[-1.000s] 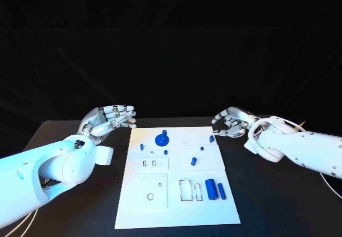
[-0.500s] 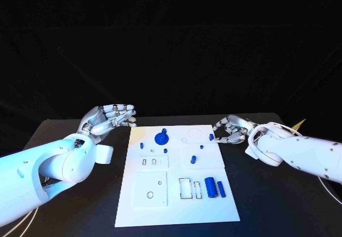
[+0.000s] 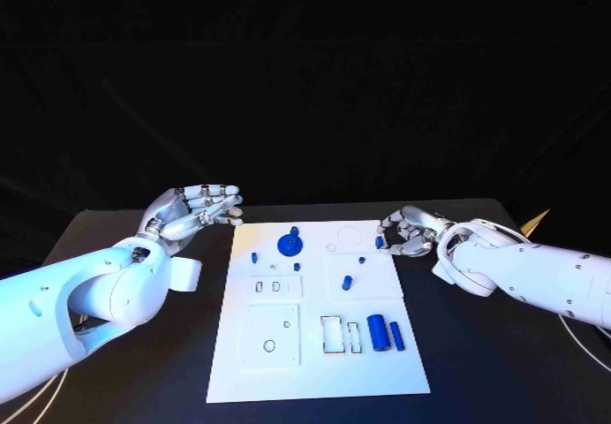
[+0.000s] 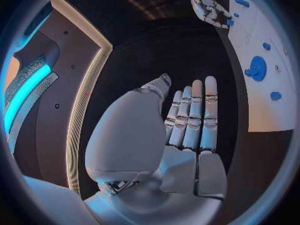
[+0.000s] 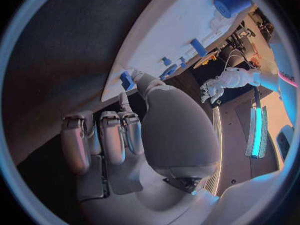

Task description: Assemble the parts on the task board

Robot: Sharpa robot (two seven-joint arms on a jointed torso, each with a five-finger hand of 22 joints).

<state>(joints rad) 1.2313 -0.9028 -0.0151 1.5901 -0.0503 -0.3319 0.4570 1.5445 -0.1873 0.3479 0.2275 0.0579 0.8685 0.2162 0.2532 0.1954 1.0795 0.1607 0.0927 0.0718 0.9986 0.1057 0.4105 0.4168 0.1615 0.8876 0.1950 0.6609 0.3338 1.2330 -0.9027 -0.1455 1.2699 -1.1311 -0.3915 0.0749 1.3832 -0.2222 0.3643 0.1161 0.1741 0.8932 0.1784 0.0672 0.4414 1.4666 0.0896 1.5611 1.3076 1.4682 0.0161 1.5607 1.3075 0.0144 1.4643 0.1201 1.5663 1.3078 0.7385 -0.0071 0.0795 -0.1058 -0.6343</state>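
Observation:
The white task board (image 3: 319, 371) lies in the middle of the table. A small blue peg (image 3: 380, 240) stands at its far right edge. My right hand (image 3: 408, 231) hovers beside that peg with its fingers curved. In the right wrist view the thumb tip touches the peg (image 5: 127, 80), and the index fingertip is also at it, opposite the thumb. My left hand (image 3: 198, 208) is raised off the board's far left corner, fingers close together and slightly bent, holding nothing. A blue disc with a pin (image 3: 289, 244) stands near the board's far left.
Small blue pegs (image 3: 346, 283) dot the board's middle. A blue cylinder (image 3: 377, 331) and a thin blue bar (image 3: 397, 336) lie at its near right beside rectangular slots (image 3: 331, 336). A plate with holes (image 3: 271, 337) is at the near left. Black table surrounds the board.
My right hand has moved in toward the board's far right corner and now reaches the small blue peg. The left hand has stayed put.

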